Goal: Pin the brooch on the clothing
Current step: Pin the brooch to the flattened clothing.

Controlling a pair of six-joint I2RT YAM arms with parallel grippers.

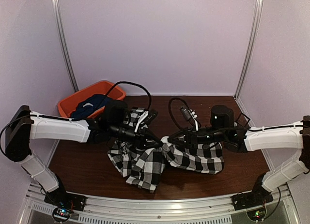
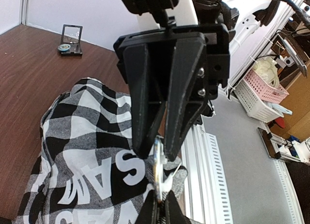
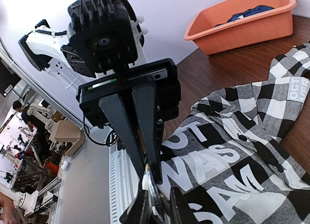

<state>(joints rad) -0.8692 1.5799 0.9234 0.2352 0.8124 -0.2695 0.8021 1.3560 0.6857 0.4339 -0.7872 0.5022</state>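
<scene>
The left arm [image 1: 58, 128] and right arm [image 1: 271, 138] had white shells, black joints and looping black cables [image 1: 133, 82]; the left hand [image 2: 157, 155] was black, with silver screws [image 2: 201, 71].

Orange tub [image 1: 65, 107], navy garment [image 1: 92, 101] inside.

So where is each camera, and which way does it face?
Top external: above, behind the bases, looking down at the checked shirt; both arms show.
Left wrist: faces the right tool across the brooch; own fingertips at bottom.
Right wrist: faces the left tool, orange basin beyond; own fingertips at bottom.
Shared: both wrist views show brooch and shirt lettering.
</scene>
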